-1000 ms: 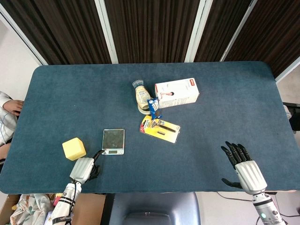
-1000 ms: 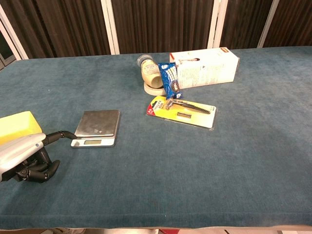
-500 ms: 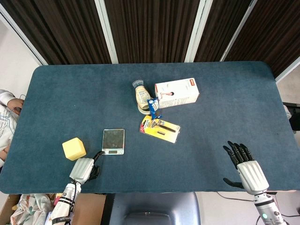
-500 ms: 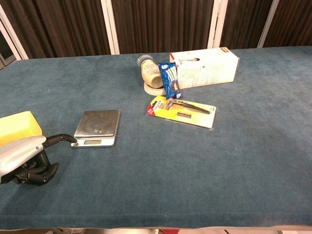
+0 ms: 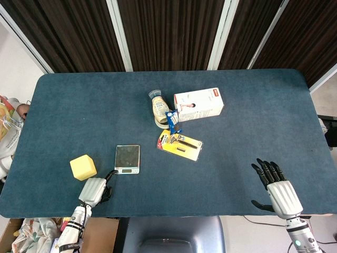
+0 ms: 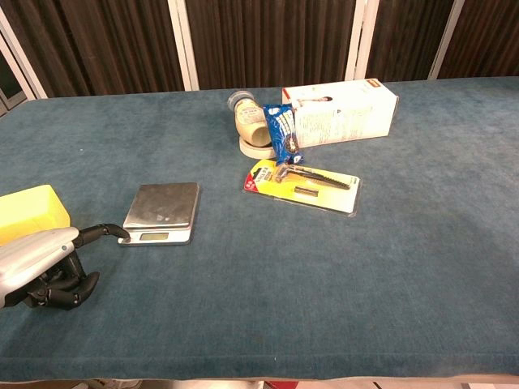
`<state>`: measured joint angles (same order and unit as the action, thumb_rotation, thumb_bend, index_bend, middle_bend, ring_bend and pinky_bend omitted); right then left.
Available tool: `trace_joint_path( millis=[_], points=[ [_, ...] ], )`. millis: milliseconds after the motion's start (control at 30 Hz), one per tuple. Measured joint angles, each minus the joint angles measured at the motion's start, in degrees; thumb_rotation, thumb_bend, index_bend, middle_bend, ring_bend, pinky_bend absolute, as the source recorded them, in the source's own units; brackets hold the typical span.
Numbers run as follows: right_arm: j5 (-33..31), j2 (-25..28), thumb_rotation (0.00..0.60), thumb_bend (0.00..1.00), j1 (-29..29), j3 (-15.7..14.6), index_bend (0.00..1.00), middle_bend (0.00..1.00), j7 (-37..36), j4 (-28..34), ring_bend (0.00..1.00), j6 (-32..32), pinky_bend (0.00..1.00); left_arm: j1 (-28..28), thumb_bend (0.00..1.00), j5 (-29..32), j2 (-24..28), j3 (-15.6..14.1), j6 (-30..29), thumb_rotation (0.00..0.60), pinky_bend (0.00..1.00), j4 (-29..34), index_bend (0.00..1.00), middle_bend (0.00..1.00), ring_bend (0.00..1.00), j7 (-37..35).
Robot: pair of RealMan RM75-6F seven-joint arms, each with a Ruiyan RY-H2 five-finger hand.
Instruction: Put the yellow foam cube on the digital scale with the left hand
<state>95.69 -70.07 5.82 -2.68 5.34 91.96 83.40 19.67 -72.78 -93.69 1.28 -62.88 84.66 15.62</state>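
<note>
A: Two hands in view, neither holding anything. Left hand (image 5: 93,190) sits at the near table edge, just in front of the scale (image 5: 128,158) and off to its left. Most fingers curled under, one poking out toward the scale's front-left corner; touching or not, can't tell.

B: Any change?

A: Barely. Over the last second the left hand has slid back slightly toward the table edge, away from the scale. Right hand (image 5: 277,190) has also drifted right a bit; fingers spread apart, far right of the scale. My read: the reach hasn't started, the task is basically at zero.

B: Cube?

A: Yellow foam cube (image 5: 83,167) is on the table (image 5: 253,126) left of the scale, just beside it, not touching. Nothing grips it. It hasn't moved.

B: Counts?

A: One cube, one scale with a bare platform. Beyond the scale to its right: one jar (image 5: 159,107) lying down, one white box (image 5: 198,104), one blue packet (image 5: 172,122), one yellow carded razor pack (image 5: 180,145). All unchanged.

B: Next?

A: Probably the left hand has to open and go left of the scale for the cube.
</note>
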Motion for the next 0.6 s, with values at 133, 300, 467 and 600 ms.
trace_joint_path(
  millis=[133,300,467,600],
  points=[
    [-0.14,-0.08,0.600,0.23,-0.06,0.12,0.00,0.00,0.11,0.03,0.00,0.10,0.00,-0.02,0.60,0.10,0.16,-0.29,0.10,0.600,1.00,0.04,0.17,1.00,1.00,0.05],
    [-0.10,-0.09,0.600,0.23,-0.09,0.14,0.00,0.00,0.16,0.06,0.00,0.17,0.00,0.00,0.60,0.45,0.07,-0.63,0.52,0.600,1.00,-0.23,0.18,1.00,1.00,0.07],
    [-0.10,-0.07,0.600,0.23,-0.13,0.18,0.00,0.00,0.08,0.04,0.00,0.25,0.00,0.04,0.60,1.05,-0.30,-1.00,1.27,0.600,1.00,-0.98,0.18,1.00,1.00,0.14],
    [-0.13,-0.02,0.600,0.23,-0.17,0.23,0.00,0.00,0.00,0.06,0.00,0.35,0.00,0.09,0.60,0.57,-0.52,-1.22,0.98,0.600,1.00,-1.00,0.17,1.00,1.00,0.41]
  ],
)
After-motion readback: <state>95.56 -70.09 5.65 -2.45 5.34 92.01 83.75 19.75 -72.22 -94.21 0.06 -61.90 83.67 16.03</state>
